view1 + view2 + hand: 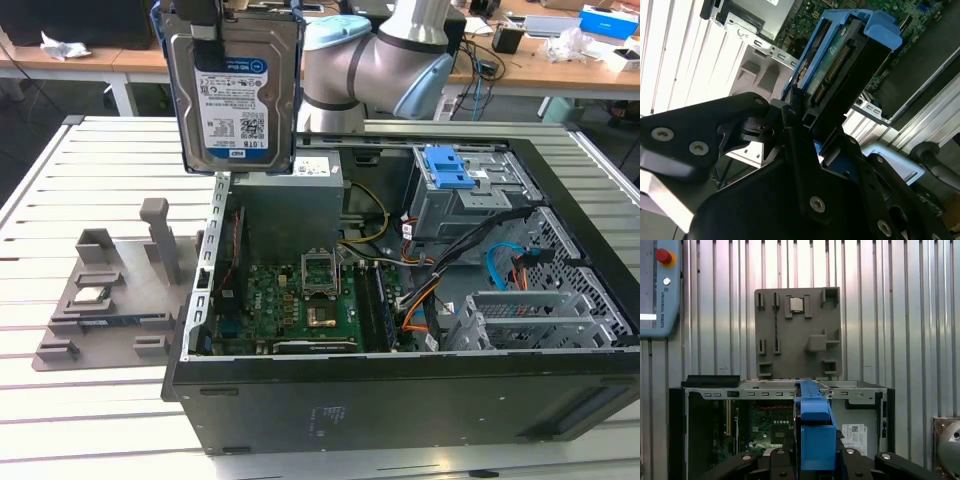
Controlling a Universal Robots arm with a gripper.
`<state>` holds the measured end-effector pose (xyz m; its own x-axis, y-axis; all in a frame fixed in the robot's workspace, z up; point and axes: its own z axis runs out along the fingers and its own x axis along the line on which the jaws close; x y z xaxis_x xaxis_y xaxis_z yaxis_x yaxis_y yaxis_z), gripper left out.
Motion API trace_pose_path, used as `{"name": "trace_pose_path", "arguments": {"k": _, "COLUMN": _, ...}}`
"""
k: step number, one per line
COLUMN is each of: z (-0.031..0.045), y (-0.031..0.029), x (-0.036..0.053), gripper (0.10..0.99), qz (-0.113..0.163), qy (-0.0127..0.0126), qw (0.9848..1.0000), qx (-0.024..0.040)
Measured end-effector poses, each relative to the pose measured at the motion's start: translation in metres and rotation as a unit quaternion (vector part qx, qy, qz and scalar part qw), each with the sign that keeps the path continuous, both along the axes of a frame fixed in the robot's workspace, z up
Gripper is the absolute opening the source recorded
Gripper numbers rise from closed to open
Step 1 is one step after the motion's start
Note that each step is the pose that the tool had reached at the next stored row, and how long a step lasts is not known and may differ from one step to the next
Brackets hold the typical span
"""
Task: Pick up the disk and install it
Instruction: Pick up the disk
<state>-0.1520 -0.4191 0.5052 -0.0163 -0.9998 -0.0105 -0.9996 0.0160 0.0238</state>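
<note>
Disk held aloft by gripper over open case.
Claw closed on the disk's top edge, with a black finger across the label. The disk hangs upright inside its blue frame, label toward the exterior camera, clear of the case and apparently above the wall nearest the tray. The grey tray lies on the slatted table, just beside the case at the exterior view's left, and has a chip seated in it.

Bright, even room light. Beside gripper, slatted table blown white; gripper body dark; case interior below disk shadowed.
</note>
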Motion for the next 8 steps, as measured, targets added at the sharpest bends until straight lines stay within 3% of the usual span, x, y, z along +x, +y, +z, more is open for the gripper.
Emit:
{"name": "trace_pose_path", "arguments": {"k": 1, "z": -0.0003, "y": -0.0046, "x": 0.0000, "gripper": 0.365, "qz": 0.000, "qy": 0.0000, "qw": 1.0000, "qx": 0.0000}}
{"name": "trace_pose_path", "arguments": {"k": 8, "z": -0.0016, "y": -0.0198, "x": 0.0003, "gripper": 0.365, "qz": 0.000, "qy": 0.0000, "qw": 1.0000, "qx": 0.0000}}
